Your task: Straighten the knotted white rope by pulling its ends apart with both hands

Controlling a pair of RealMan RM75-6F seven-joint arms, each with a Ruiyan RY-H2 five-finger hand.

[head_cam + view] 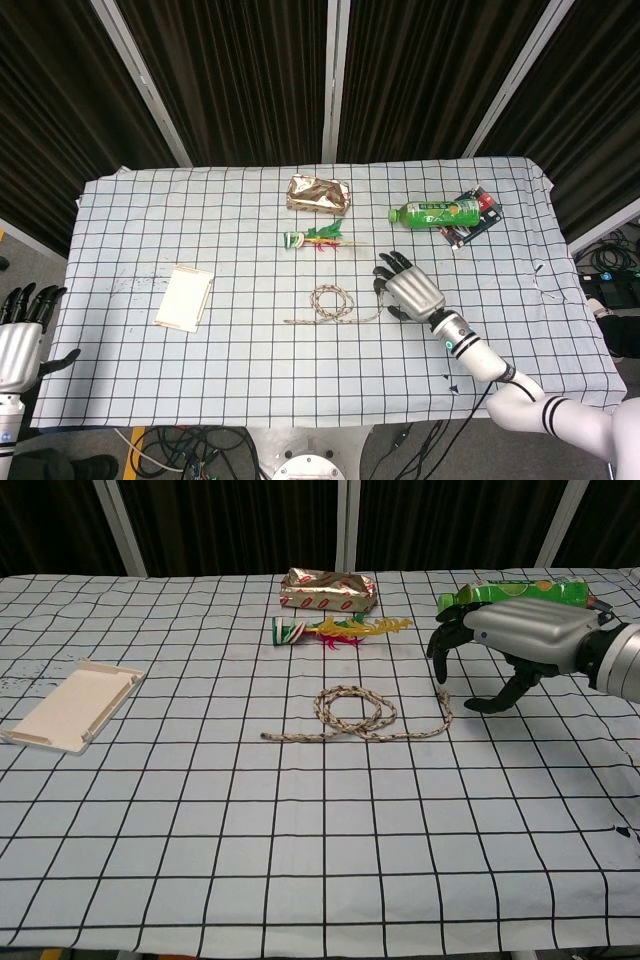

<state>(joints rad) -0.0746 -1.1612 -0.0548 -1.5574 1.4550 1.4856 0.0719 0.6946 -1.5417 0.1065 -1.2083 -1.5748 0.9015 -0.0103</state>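
Far left, off table edge: left hand, palm side hidden, fingers upright and spread, holding nothing; seen in head view only, well apart from everything on the cloth

On checked cloth left of centre: flat cream tray lying alone, angled slightly

Toward back, centre: crumpled foil packet; just in front of it a small green/red/yellow toy, lying on its side

Centre of table: rope, white w/ dark flecks, flat on cloth. One loop in the middle, left end trailing out straight to the left, right end running right then bending up toward the back. Still knotted, nothing gripping it. In chest view same layout: rope w/ loop centre and right tail curving up

Right of rope: right hand low over the cloth at the rope's right end, back of hand up, fingers curled down and apart, thumb stuck out below toward the near side. Released, grasping nothing. Fingertips just beside the upturned right tail; touching or not, can't tell from either view. In chest view right hand hangs above cloth w/ fingertips pointing down near tail tip. Forearm running off to lower right

Back right: green bottle on its side, cap to the left, resting against a dark packet w/ red patch. In chest view the bottle is partly hidden behind the hand
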